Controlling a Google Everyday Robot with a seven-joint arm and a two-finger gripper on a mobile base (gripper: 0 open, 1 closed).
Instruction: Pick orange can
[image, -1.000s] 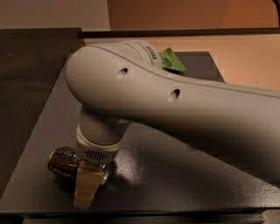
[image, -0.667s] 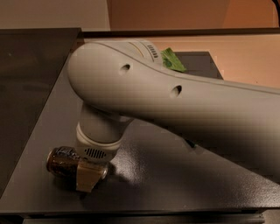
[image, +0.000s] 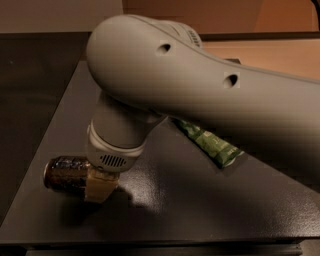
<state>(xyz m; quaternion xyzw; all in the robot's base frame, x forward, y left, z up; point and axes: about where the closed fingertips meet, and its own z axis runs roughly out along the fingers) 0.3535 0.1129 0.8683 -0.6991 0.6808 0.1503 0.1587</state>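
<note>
Gripping the orange can (image: 65, 172) at its right end, gripper (image: 102, 180) sits low at front-left of the dark table (image: 165, 210). Fingers (image: 97, 188) narrow, closed on can, which lies on its side. Count: 1 can, 2 green snack bags (image: 210, 145) w/ arm (image: 200, 85) above them.

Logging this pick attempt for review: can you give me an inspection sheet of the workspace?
Surface: dark table, matte, faint glare near the middle.
Job's things: can on its side near the front-left corner; cannot tell whether it rests on the table.
Clutter: green bag lying flat mid-table, partly hidden by the arm, apart from the can; another at the back, hidden by the arm.
Grippers: gripper at the can's right end, below the arm's wrist.
Cables: nothing seen.
Surroundings: orange-tan backdrop behind the table.
</note>
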